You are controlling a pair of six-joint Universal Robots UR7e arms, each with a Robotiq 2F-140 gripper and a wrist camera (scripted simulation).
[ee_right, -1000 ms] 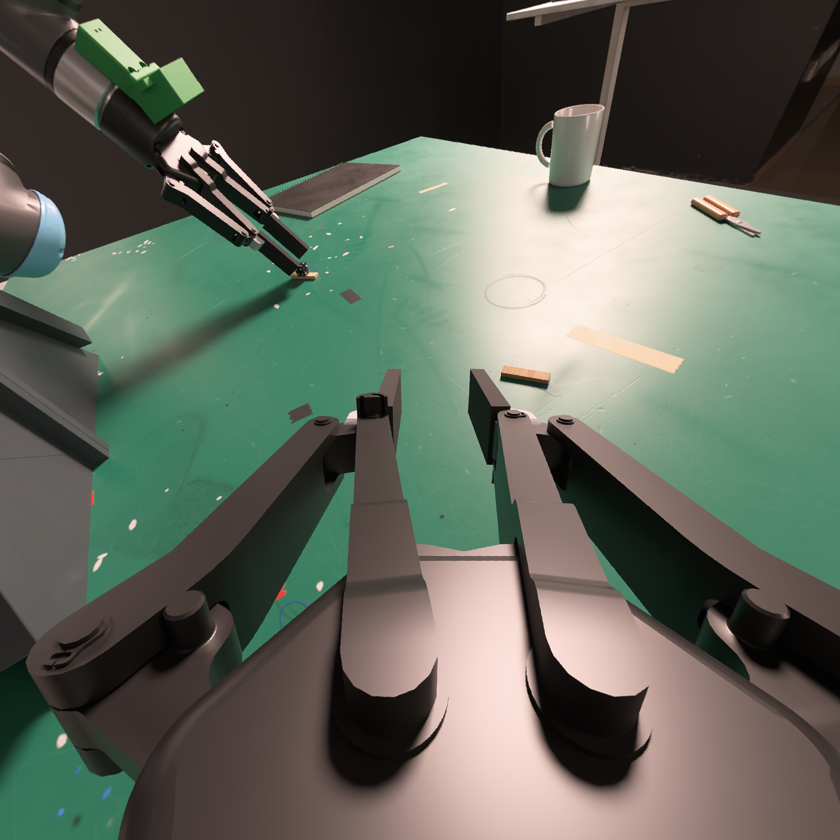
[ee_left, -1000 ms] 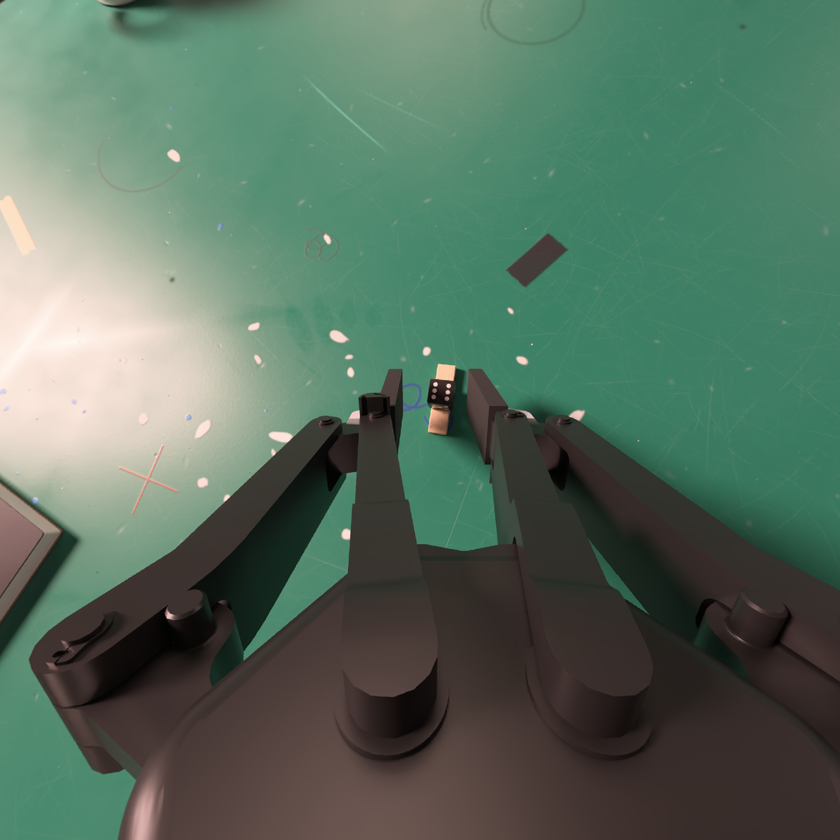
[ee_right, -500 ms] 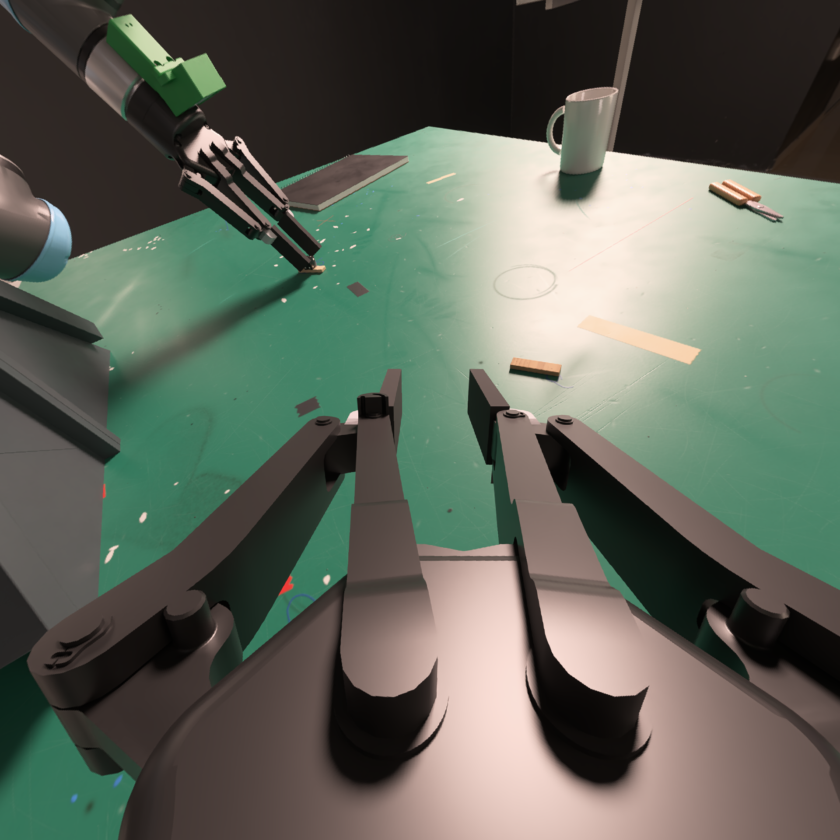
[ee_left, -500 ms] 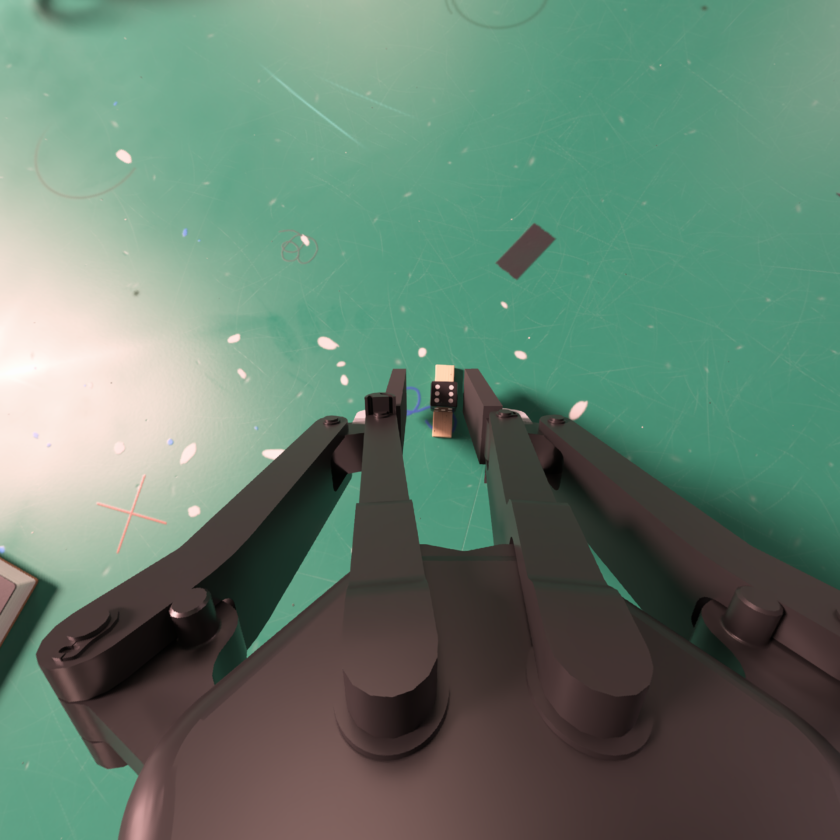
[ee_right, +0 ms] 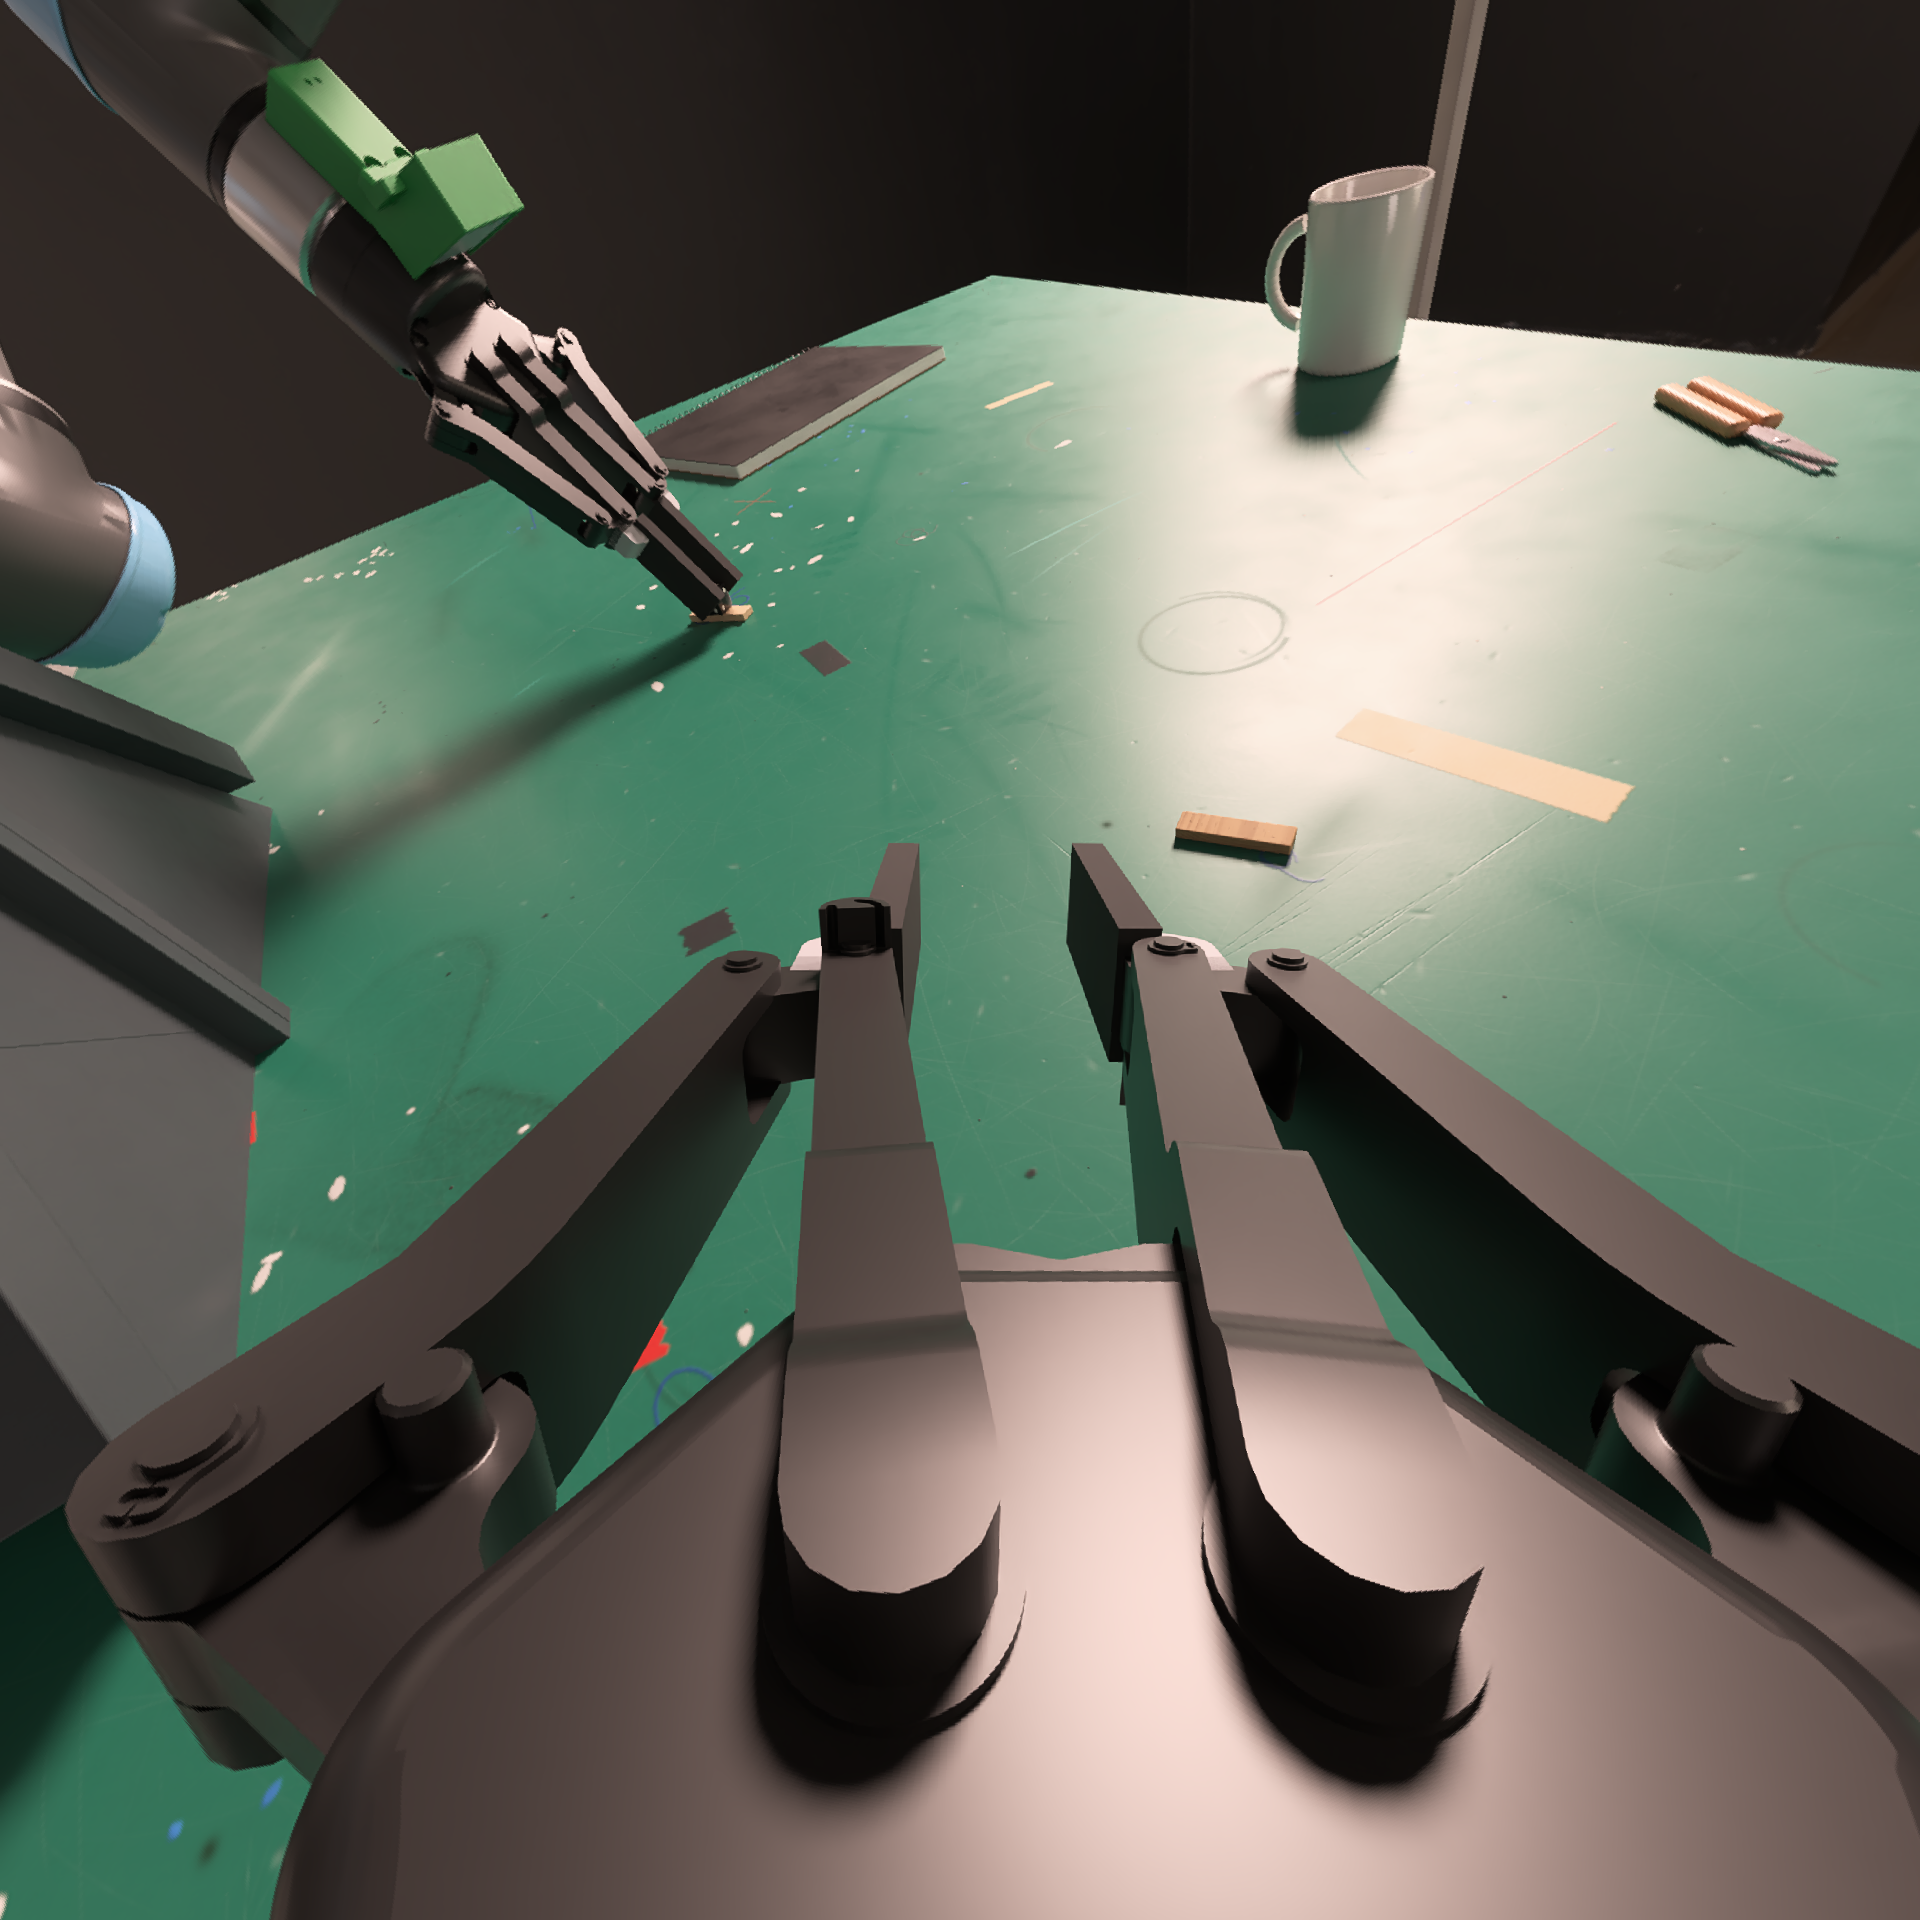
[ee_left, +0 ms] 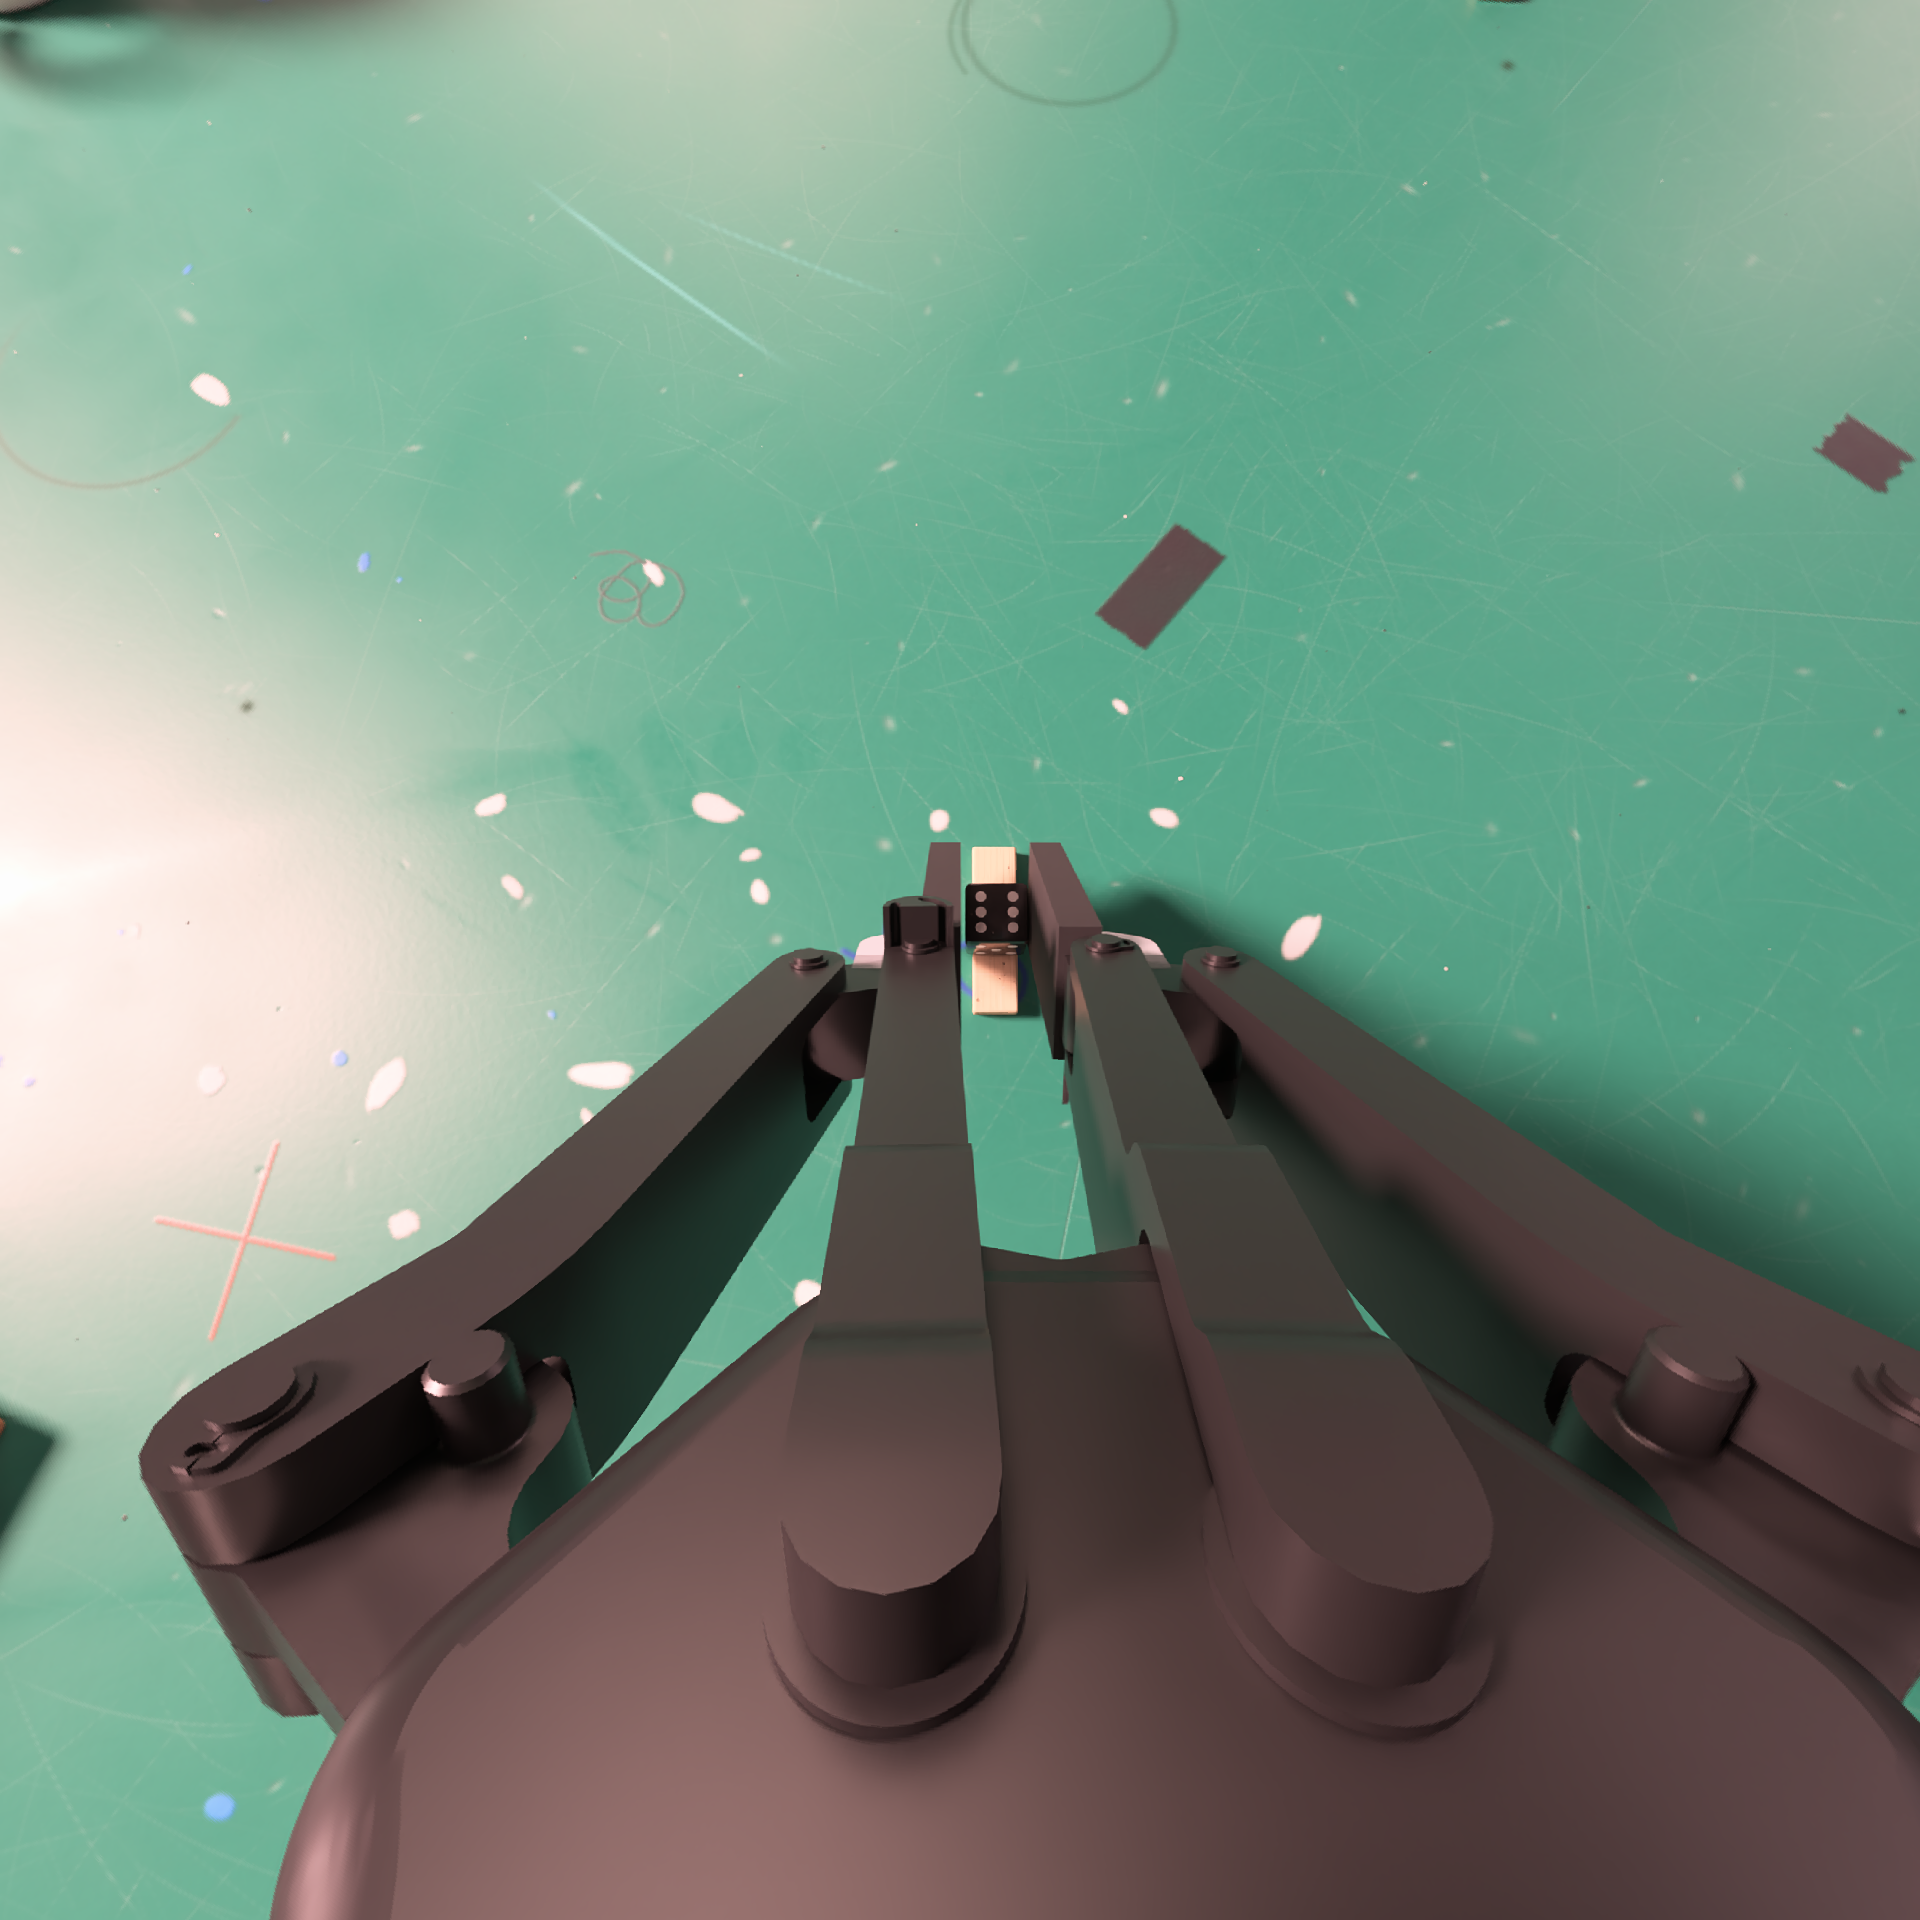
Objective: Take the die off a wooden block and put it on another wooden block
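Observation:
A black die (ee_left: 995, 914) with white pips sits on a small wooden block (ee_left: 992, 985) on the green table. My left gripper (ee_left: 994, 862) reaches down over the block, and its two fingers press the die's left and right sides. In the right wrist view the left gripper (ee_right: 712, 603) touches down at that block (ee_right: 731, 617), and the die is too small to make out there. A second, bare wooden block (ee_right: 1236, 834) lies flat just ahead and to the right of my right gripper (ee_right: 995, 883). The right gripper is open, empty and above the table.
A white mug (ee_right: 1351, 275) stands at the far side, and a tool with wooden handles (ee_right: 1735, 416) lies at the far right. A dark flat slab (ee_right: 800, 405) lies behind the left gripper. A grey box (ee_right: 104, 935) rises at the left. Tape strips (ee_right: 1486, 764) lie flat.
My left gripper's fingers have closed inward from wide apart until they meet the die's sides. My right gripper has drifted slightly, staying open.

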